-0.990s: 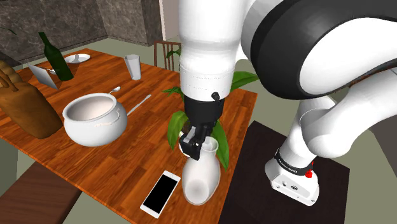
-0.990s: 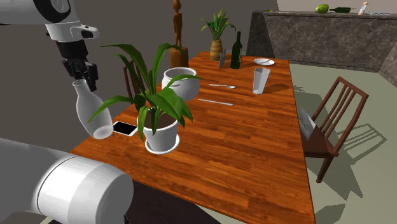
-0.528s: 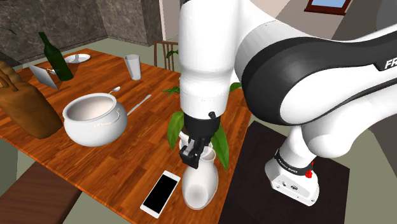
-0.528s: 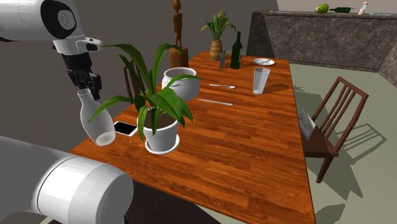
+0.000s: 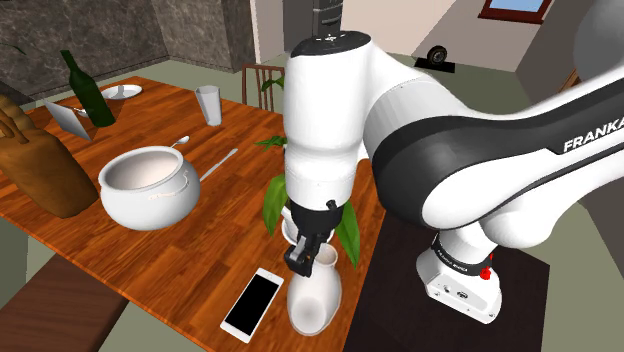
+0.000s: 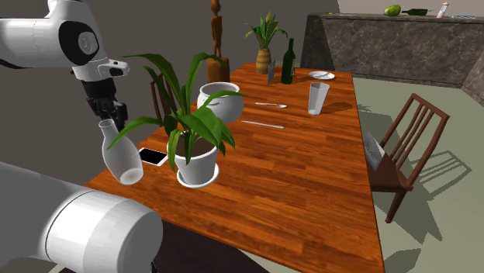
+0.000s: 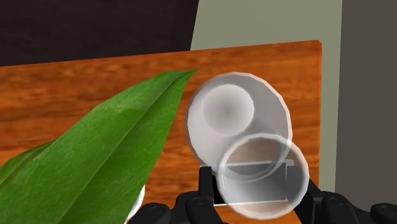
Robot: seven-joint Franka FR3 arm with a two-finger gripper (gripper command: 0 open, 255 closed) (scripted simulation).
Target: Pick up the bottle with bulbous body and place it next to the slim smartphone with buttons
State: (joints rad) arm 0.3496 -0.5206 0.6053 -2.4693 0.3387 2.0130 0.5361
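1. One step looks done — the white bottle point(image 5: 316, 295), tilted, has its neck pinched in the gripper point(image 5: 305, 254).
2. It is just beside the smartphone point(image 5: 252, 302) at the table point(image 5: 120, 255) corner — setting it down and letting go remain, I judge.

I work under a soft, even light: the desk point(image 6: 310, 171) glows warm brown with a faint sheen, and my white arm point(image 5: 330, 120) shades gently from bright to grey around its curve. In the second exterior view the chair point(image 6: 390, 178) throws a thin, pale shadow across the floor point(image 6: 450, 233) toward that view's right, so the light falls from its left. In the wrist view the leaf point(image 7: 95, 153) is vividly lit, the bottle point(image 7: 224, 109) looks washed-out white, and my black claw point(image 7: 249, 184) swallows nearly all shading.
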